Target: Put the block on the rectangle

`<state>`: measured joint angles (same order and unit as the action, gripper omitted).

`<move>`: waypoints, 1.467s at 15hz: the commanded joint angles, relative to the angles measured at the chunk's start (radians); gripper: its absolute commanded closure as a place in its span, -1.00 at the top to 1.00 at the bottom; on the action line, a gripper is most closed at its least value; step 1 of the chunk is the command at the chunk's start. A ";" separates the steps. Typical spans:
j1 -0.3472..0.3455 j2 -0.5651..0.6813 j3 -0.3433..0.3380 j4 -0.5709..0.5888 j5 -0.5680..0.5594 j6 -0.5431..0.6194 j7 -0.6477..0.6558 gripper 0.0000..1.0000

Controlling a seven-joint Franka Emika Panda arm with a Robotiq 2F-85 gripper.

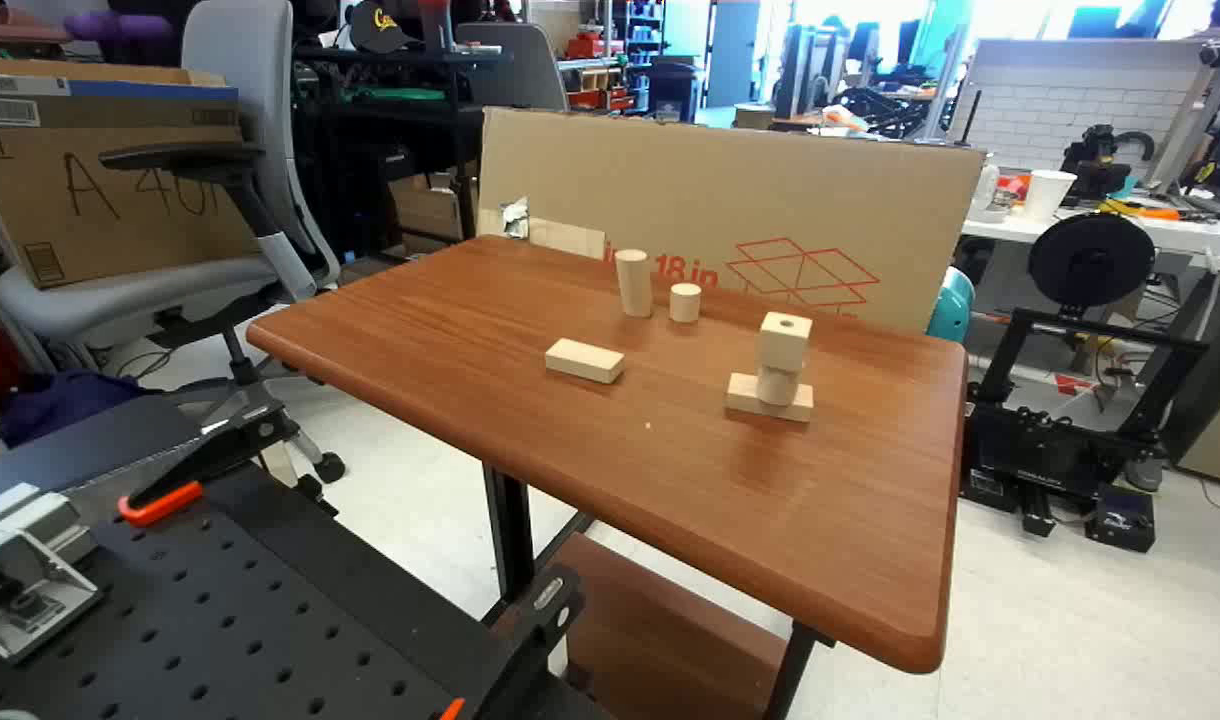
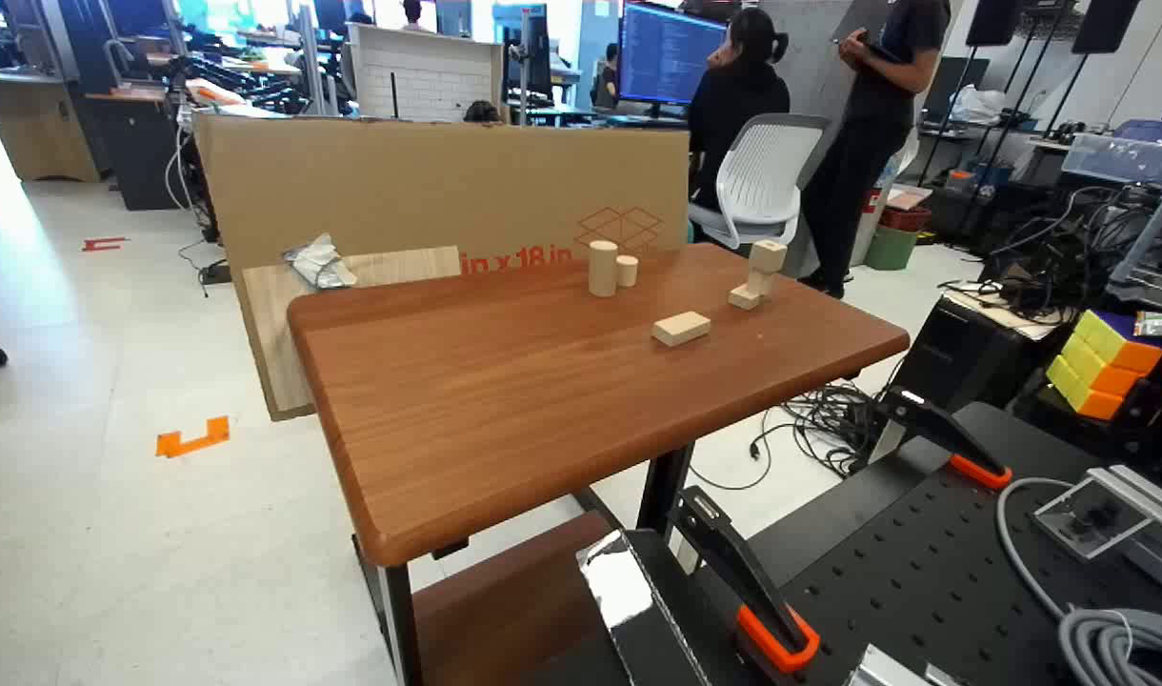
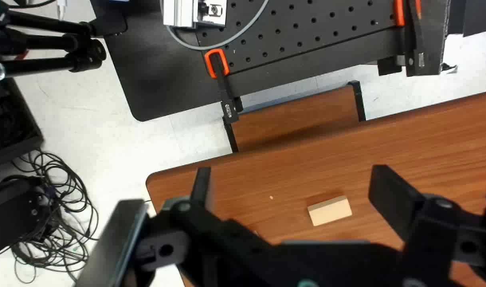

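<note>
The block (image 1: 785, 341), a pale cube with a hole in its top, sits on a short cylinder (image 1: 777, 386) that stands on a flat slab (image 1: 742, 394). This stack also shows in an exterior view, with the block (image 2: 768, 255) on top. The rectangle (image 1: 584, 361), a similar low slab, lies alone on the table, with nothing on it; it also shows in an exterior view (image 2: 681, 329) and in the wrist view (image 3: 330, 211). My gripper (image 3: 291, 184) is open and empty, well above the table. The block is hidden in the wrist view.
A tall cylinder (image 1: 634, 285) and a small round cylinder (image 1: 684, 303) stand near the back edge of the brown table (image 1: 670, 470). A cardboard sheet (image 1: 730, 190) stands behind the table. A black perforated bench (image 1: 270, 610) with orange-tipped clamps stands in front.
</note>
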<state>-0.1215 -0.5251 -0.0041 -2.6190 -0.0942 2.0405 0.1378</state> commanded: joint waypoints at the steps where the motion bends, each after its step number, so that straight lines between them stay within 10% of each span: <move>1: 0.006 0.000 -0.006 0.001 -0.003 -0.002 0.002 1.00; 22: -0.023 0.205 -0.102 0.161 -0.069 0.113 -0.154 1.00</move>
<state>-0.1422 -0.4325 -0.0719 -2.5371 -0.1475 2.1134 0.0641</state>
